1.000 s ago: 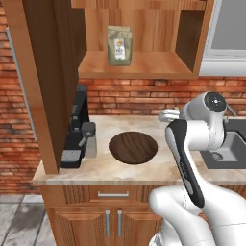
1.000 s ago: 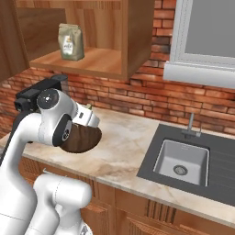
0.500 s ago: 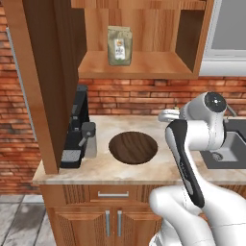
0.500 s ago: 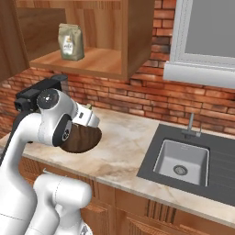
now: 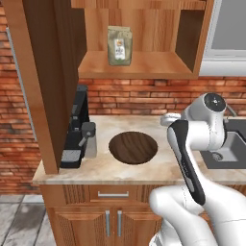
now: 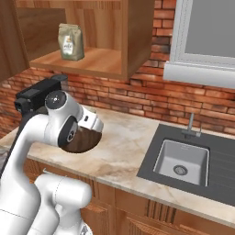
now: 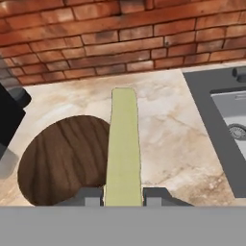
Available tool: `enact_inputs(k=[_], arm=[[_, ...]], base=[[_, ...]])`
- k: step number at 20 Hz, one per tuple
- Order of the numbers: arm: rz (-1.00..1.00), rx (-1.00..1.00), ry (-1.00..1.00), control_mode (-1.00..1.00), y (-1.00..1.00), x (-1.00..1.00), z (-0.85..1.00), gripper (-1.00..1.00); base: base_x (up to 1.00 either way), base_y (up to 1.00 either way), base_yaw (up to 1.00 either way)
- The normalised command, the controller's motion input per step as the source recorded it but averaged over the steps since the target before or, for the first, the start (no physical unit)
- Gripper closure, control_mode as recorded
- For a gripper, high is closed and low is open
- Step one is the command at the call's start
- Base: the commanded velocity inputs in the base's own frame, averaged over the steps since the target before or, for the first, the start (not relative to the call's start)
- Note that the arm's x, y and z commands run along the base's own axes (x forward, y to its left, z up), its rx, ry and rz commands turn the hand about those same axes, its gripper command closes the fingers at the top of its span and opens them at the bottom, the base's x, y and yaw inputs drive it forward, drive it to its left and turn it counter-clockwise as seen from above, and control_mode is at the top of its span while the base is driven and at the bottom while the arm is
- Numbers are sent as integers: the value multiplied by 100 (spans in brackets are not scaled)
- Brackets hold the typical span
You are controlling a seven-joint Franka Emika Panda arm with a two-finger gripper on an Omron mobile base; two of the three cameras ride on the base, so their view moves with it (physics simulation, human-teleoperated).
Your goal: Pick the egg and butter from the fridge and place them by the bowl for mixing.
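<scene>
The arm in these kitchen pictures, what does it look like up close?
The arm is glossy white with rounded, bulging segments, a long black strip down one link and a dark round cap with a small mark at a joint. The end effector ends in two small dark grey finger tips. No loose cables show.

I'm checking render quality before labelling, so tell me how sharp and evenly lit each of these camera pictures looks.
Left base view: flat even light, no glare, dark brown wooden bowl crisp. Right base view: equally even, grey steel sink sharp. Hand view: softer, pale yellow-olive butter stick looms large and foreshortened in the gripper.
</scene>
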Motion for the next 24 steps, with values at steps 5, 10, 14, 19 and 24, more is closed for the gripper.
enact_inputs(k=[5, 10, 14, 19, 24], arm=[[0, 0, 7, -100, -16, 26, -32, 100], [0, -9, -2, -100, -12, 15, -47, 100], [0, -13, -9, -100, -7, 4, -57, 100], [1, -2, 7, -100, -26, 17, -35, 100], [7, 0, 28, -100, -23, 36, -10, 100]], base=[[0, 0, 0], [0, 0, 0], [0, 0, 0], [0, 0, 0], [0, 0, 0]])
